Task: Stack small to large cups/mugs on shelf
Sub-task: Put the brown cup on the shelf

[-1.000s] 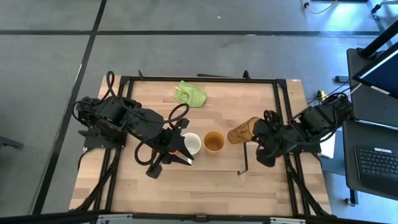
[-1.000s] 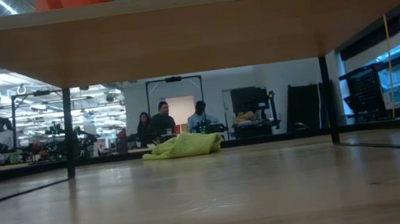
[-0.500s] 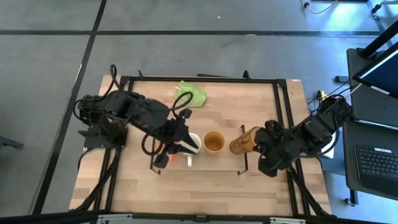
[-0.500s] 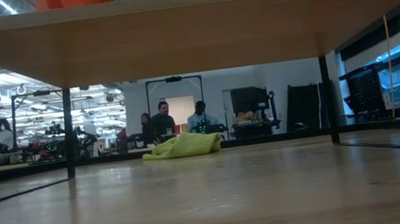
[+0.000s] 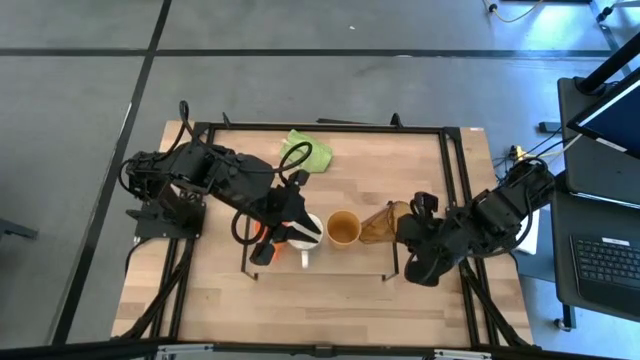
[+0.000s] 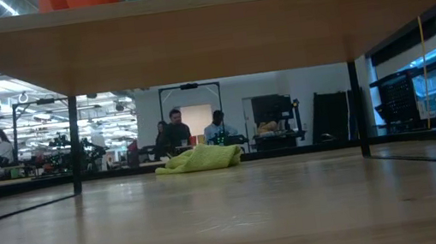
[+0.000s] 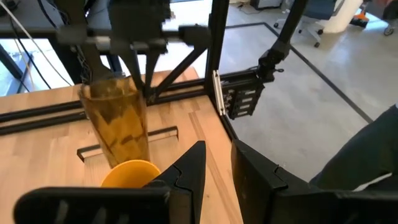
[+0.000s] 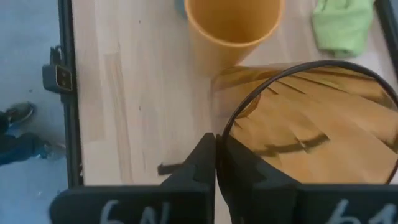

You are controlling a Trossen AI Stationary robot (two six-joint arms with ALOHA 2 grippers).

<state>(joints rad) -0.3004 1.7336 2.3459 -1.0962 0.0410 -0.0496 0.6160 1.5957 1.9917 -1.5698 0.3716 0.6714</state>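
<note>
**Amber tumbler held at the shelf's right end, three cups beside it**

Amber and see-through, the tumbler [image 5: 378, 224] sits tilted at the right end of the shelf [image 5: 340, 262], its rim pinched between the fingers of the right gripper [image 5: 400, 228]; the right wrist view shows the two dark fingers closed on the tumbler's edge [image 8: 298, 118]. Just beside it toward the middle stands the tan-brown cup [image 5: 343, 228], upright and open, and next along is the white mug [image 5: 307, 231]. The left gripper [image 5: 283, 233] is over the white mug's left side with a small orange mug [image 5: 268, 247] under it; its fingers are slightly parted.

That makes four vessels in a row along the shelf: one orange, one white, one tan-brown, one amber. In the left wrist view the tumbler [image 7: 118, 124] rises behind the tan-brown cup's rim [image 7: 130, 173].

One green cloth [image 5: 306, 151] lies crumpled near the table's far edge, well apart from the shelf and clear of both arms. From table height it shows as a yellow-green heap [image 6: 199, 159] beyond the shelf board [image 6: 205, 33], whose black legs [image 6: 76, 143] stand at either side. People sit in the room behind the table.
</note>
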